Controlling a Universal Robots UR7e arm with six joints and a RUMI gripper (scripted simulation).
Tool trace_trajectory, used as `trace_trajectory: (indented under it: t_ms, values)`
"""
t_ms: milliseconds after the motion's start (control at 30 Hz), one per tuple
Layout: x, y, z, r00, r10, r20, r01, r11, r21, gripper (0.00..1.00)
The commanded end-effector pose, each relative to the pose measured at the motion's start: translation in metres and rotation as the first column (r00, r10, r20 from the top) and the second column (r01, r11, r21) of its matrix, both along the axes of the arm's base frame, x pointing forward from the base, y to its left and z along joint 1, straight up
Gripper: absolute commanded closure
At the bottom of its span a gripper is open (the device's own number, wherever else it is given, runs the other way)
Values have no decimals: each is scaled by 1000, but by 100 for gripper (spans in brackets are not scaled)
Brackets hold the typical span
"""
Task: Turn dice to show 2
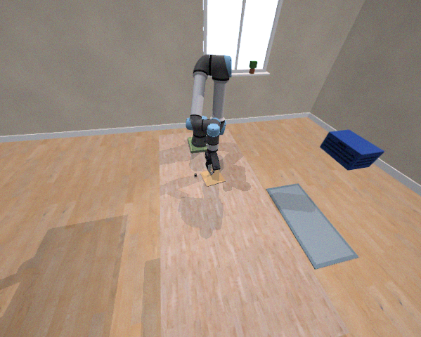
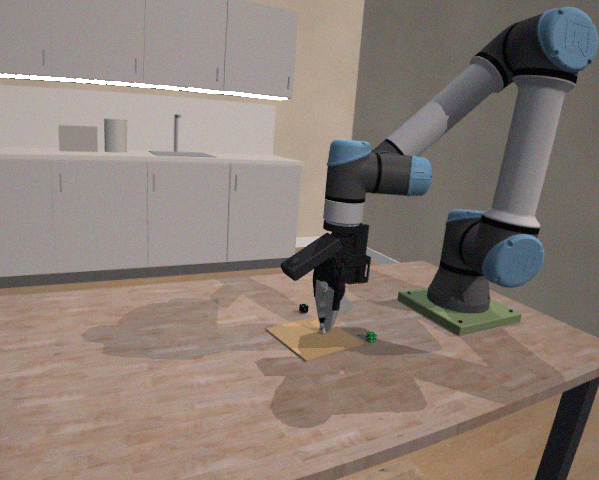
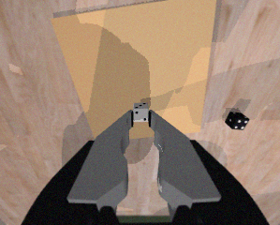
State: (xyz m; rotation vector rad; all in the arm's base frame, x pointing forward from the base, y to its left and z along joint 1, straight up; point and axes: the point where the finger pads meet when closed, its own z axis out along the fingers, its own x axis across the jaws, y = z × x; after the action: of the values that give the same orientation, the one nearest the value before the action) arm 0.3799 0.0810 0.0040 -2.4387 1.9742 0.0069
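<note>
My gripper (image 1: 211,173) (image 2: 324,329) (image 3: 140,112) points down and is shut on the white die (image 2: 322,328) (image 3: 140,113). It holds the die low over the tan mat (image 1: 210,181) (image 2: 305,352) (image 3: 177,37), close to the edge nearest the arm's base; whether the die touches the mat I cannot tell. In the wrist view, one die face shows two pips, the one above it seems to show three. The black die (image 1: 195,175) (image 2: 303,308) (image 3: 237,120) lies off the mat, with several white pips visible. The green die (image 2: 371,337) lies just off a mat corner; its number is unreadable.
The arm's base stands on a green plate (image 1: 193,147) (image 2: 462,326) (image 3: 144,218) at the table's end. The black die is to the right of the fingers in the wrist view. The green die is hidden in the top view and the wrist view.
</note>
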Motion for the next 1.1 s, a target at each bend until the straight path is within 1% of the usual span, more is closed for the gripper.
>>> trace_trajectory:
  t_ms: [0,1067]
  values:
    - [0,0,0,1000,0,1,0,1000,0,100]
    - [0,0,-4,1000,0,1,0,1000,0,100]
